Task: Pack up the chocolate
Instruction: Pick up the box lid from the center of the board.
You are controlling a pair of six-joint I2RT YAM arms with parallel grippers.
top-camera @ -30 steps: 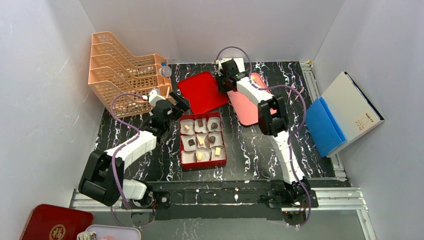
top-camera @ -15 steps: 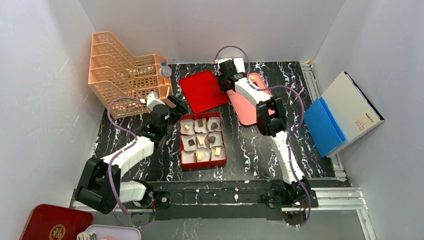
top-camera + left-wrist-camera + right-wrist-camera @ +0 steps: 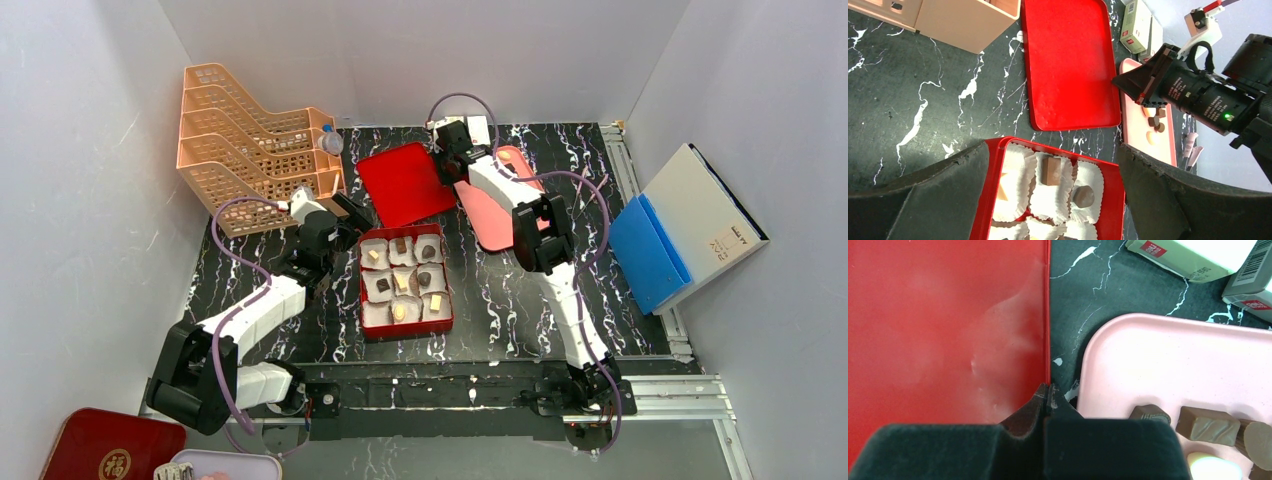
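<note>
A red box (image 3: 362,292) of white paper cups sits mid-table, with chocolate (image 3: 400,245) in several cups; a brown block (image 3: 1050,170) and a round piece (image 3: 1083,196) show close up. My left gripper (image 3: 356,216) hovers open over the box's far-left corner, nothing between its fingers (image 3: 923,200). More chocolate (image 3: 1208,425) lies on the pink tray (image 3: 1173,355). The red lid (image 3: 405,180) lies flat beyond the box. My right gripper (image 3: 1048,389) is shut, fingertips meeting on the lid's (image 3: 948,315) right rim, next to the tray (image 3: 490,215).
Two small white cartons (image 3: 1193,255) lie behind the tray. A peach wire file rack (image 3: 250,140) with a bottle (image 3: 330,140) stands back left. A blue and white binder (image 3: 680,235) leans at the right wall. A dark red tin (image 3: 100,455) sits off the near-left corner.
My right gripper has closed its fingers at the lid's rim. The left arm has drifted a little left and toward the front, its gripper still wide open.
</note>
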